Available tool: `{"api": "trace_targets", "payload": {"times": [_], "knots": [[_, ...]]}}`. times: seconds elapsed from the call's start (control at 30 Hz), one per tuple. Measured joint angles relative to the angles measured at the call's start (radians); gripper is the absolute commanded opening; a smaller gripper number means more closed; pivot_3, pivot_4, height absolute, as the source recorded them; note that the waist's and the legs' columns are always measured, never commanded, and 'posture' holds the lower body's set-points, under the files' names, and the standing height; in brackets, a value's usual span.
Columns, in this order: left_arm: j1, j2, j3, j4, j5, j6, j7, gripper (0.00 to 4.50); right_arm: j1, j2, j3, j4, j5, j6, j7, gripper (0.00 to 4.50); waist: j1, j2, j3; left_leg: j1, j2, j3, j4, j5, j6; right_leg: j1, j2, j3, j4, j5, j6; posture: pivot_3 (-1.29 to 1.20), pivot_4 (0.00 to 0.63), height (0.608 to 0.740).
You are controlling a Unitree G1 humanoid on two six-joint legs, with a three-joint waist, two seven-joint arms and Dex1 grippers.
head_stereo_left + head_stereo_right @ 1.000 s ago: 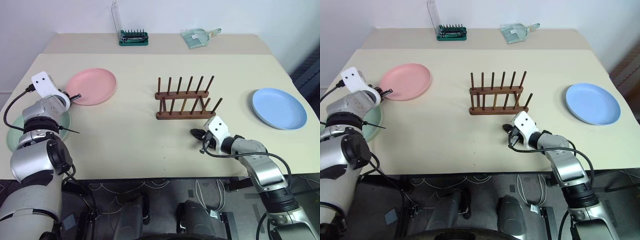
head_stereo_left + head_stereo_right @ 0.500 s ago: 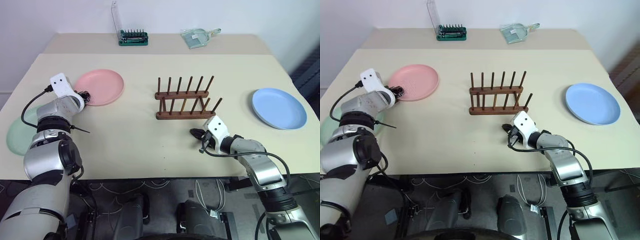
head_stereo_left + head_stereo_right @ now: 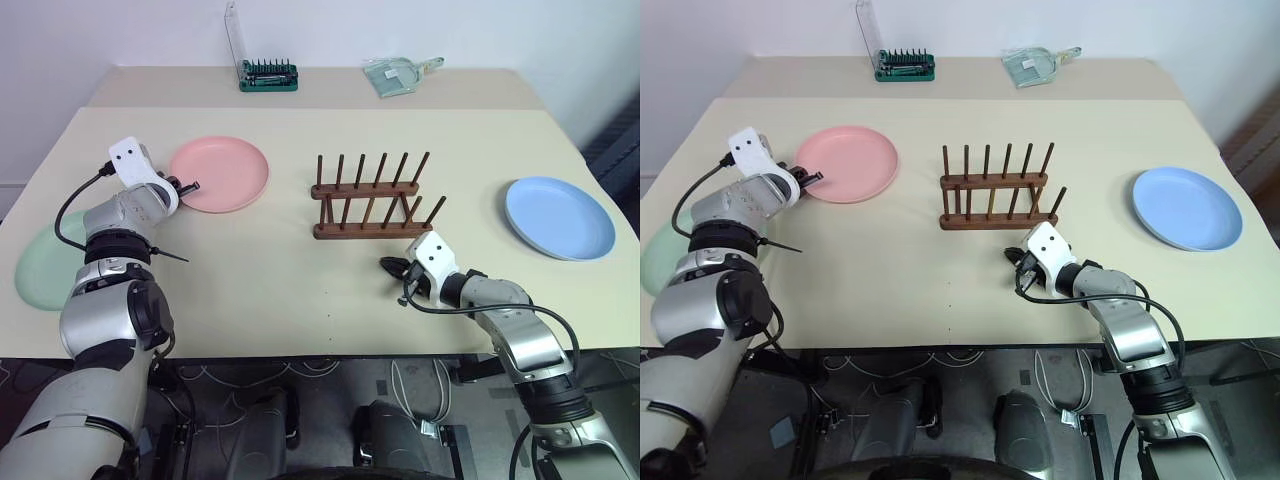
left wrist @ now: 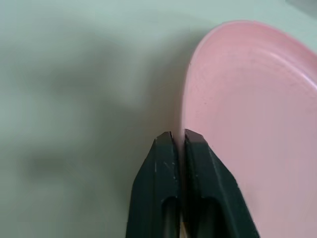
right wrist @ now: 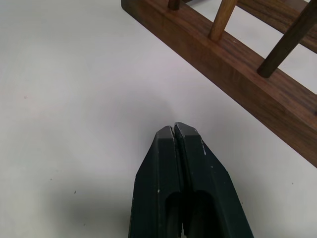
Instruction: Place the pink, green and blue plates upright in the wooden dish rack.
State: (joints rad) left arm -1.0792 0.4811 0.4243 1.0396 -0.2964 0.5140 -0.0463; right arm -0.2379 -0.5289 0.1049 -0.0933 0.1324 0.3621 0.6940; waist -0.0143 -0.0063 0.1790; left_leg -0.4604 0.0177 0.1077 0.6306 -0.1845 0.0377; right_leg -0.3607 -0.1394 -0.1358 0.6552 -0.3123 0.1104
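Since a second ago, your left tool [image 3: 190, 186] has travelled toward the middle of the surface, and the round pastel pink plastic plate [image 3: 220, 173] has slid with it, now lying closer to the small dark reddish-brown wooden dish rack [image 3: 373, 197]. The mint green plate [image 3: 45, 268], earlier partly covered by your left arm, now lies in plain sight near the surface's left edge. Your right tool [image 3: 392, 266] has kept its place.

Your left tool's two black fingers [image 4: 163, 163] are nearly shut, pinching the pink plate's near rim. Your right tool is closed on nothing, its tips just above the pale beige surface [image 3: 250, 270], just in front of the rack's near rail.

You have three plates: one pink, one green, one light blue [image 3: 558, 216]. All three lie flat; the blue one sits well to the right of the rack. There is one rack, empty, standing mid-surface. At the far edge rest one green case of screwdriver bits [image 3: 267, 76] and one clear plastic packet [image 3: 396, 74].
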Motion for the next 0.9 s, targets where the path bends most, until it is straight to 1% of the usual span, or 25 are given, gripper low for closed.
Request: {"api": "trace_targets", "payload": {"times": [0.13, 0.23, 0.3, 0.4, 0.47, 0.53, 0.6, 0.67, 0.73, 0.9], "knots": [[0.030, -0.036, 0.000, -0.056, -0.015, 0.007, -0.014, 0.03, 0.002, -0.011, 0.000, -0.037, 0.010, 0.018, 0.024, 0.00, 0.001, 0.000, 0.000, 0.000, 0.000, 0.000, 0.000, 0.000, 0.000, 0.000, 0.000, 0.000, 0.000, 0.000, 0.000, 0.00, 0.150, 0.737], [0.074, -0.064, 0.005, -0.140, -0.034, -0.021, -0.036, 0.03, -0.002, -0.052, 0.000, -0.108, 0.011, 0.042, 0.047, 0.00, 0.002, 0.000, 0.000, 0.000, 0.000, 0.000, 0.000, 0.000, 0.000, 0.000, 0.000, 0.000, 0.000, 0.000, 0.000, 0.00, 0.150, 0.737], [0.106, -0.092, 0.024, -0.222, -0.057, -0.071, -0.046, 0.03, -0.027, -0.082, -0.001, -0.164, 0.012, 0.068, 0.062, 0.00, 0.002, 0.000, 0.000, -0.001, 0.000, 0.000, 0.000, 0.000, 0.000, -0.001, 0.000, 0.000, 0.000, 0.000, 0.000, 0.00, 0.150, 0.737], [0.119, -0.118, 0.029, -0.345, -0.090, -0.112, -0.065, 0.03, -0.105, -0.103, -0.009, -0.245, 0.031, 0.108, 0.074, 0.00, -0.002, -0.001, 0.001, -0.001, 0.001, 0.000, 0.000, 0.000, 0.000, -0.001, 0.000, 0.000, 0.000, 0.000, 0.000, 0.00, 0.150, 0.737], [0.132, -0.129, 0.002, -0.456, -0.091, -0.135, -0.095, 0.00, -0.199, -0.103, -0.003, -0.278, 0.041, 0.152, 0.077, 0.53, -0.005, -0.001, 0.001, -0.001, 0.001, 0.000, 0.000, 0.000, 0.000, -0.001, 0.000, 0.001, 0.001, 0.000, 0.000, 0.00, 0.150, 0.737], [0.136, -0.143, -0.045, -0.566, -0.091, -0.141, -0.131, 0.00, -0.310, -0.103, 0.008, -0.309, 0.035, 0.163, 0.078, 1.26, 0.000, -0.001, 0.000, 0.000, 0.001, 0.000, 0.000, 0.000, 0.000, -0.001, 0.000, 0.001, 0.001, 0.000, 0.000, 0.00, 0.150, 0.737], [0.137, -0.157, -0.078, -0.649, -0.092, -0.138, -0.150, 0.00, -0.379, -0.102, 0.042, -0.320, 0.006, 0.154, 0.076, 2.29, 0.004, -0.002, 0.000, 0.000, 0.001, 0.000, 0.000, 0.000, 0.000, 0.000, 0.000, 0.000, -0.001, 0.000, 0.000, 0.00, 0.150, 0.737], [0.145, -0.168, -0.106, -0.729, -0.092, -0.123, -0.151, 0.00, -0.457, -0.100, 0.131, -0.258, -0.096, 0.105, 0.053, 3.22, 0.001, -0.002, 0.000, -0.002, 0.000, 0.000, 0.001, 0.000, 0.000, -0.001, 0.000, 0.001, -0.001, 0.000, 0.000, 0.00, 0.150, 0.737], [0.144, -0.180, -0.149, -0.804, -0.091, -0.103, -0.156, 0.00, -0.523, -0.091, 0.191, -0.184, -0.188, 0.040, 0.022, 4.21, 0.003, -0.002, 0.000, -0.002, 0.000, 0.000, 0.000, 0.000, 0.000, -0.001, 0.000, 0.001, 0.000, 0.000, 0.000, 0.00, 0.150, 0.737], [0.143, -0.199, -0.203, -0.920, -0.090, -0.055, -0.145, 0.00, -0.609, -0.078, 0.268, -0.044, -0.376, -0.178, -0.054, 4.21, 0.001, -0.002, 0.000, -0.001, 0.000, 0.000, 0.000, 0.001, 0.000, -0.001, 0.000, 0.001, -0.001, 0.000, 0.000, 0.00, 0.150, 0.737]]}}
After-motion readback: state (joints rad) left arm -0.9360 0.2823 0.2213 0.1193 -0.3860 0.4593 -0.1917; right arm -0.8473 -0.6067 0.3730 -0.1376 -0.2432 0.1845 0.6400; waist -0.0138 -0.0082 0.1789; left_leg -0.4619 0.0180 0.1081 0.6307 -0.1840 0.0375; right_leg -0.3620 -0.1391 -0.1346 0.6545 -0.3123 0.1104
